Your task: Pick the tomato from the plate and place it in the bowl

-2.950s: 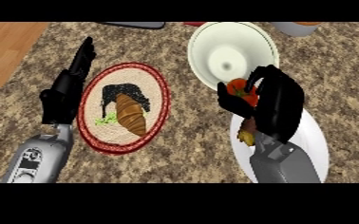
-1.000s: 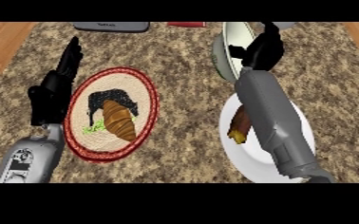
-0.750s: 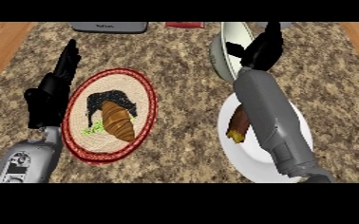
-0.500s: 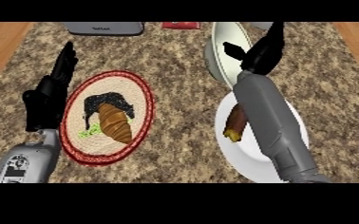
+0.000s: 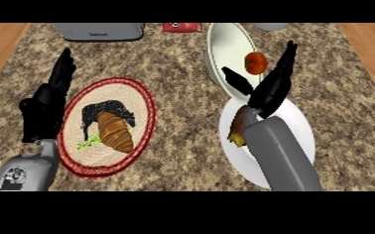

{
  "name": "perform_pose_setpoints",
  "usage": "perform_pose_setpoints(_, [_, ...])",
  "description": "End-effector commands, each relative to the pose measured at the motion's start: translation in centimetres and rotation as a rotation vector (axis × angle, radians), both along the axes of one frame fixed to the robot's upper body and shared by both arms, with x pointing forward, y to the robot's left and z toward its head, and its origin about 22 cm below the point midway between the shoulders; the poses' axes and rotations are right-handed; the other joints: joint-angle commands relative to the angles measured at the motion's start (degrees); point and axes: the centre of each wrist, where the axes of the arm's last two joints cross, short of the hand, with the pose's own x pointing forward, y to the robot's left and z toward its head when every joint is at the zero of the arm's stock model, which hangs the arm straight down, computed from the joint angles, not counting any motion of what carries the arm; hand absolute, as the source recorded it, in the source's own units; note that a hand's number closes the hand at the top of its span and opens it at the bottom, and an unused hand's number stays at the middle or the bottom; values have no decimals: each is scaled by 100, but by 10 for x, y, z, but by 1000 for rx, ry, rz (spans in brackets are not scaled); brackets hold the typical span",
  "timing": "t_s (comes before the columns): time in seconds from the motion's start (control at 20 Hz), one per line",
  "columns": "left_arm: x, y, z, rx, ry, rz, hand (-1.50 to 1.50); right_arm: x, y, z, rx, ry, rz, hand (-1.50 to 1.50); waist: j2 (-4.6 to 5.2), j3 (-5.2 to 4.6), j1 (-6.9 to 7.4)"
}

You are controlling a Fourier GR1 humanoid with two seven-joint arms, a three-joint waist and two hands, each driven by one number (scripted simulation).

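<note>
Red round tomato inside cream bowl, apparently released; black right hand beside it, fingers spread wide; left hand straight-fingered.

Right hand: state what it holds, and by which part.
Nothing. The right hand is open, and the tomato lies in the bowl. The left hand holds nothing either.

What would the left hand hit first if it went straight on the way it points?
Likely the grey box at the back; the left hand points toward it, though depth is unclear.
</note>
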Motion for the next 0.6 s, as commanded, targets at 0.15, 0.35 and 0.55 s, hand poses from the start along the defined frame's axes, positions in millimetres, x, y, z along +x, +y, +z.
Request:
perform_pose_setpoints(0.15, [-14, 3, -4, -9, -11, -10, 0, -85, 15, -14, 69, -45, 72, -150, 28, -1, 27])
perform_pose_setpoints(0.35, [7, -1, 10, -22, -11, 10, 0, -101, 37, -15, 37, -56, 110, -150, 49, -1, 64])
perform_pose_setpoints(0.55, [-2, 6, -6, -19, 8, -7, 0, -115, 34, -24, 31, -60, 86, -150, 56, 0, 76])
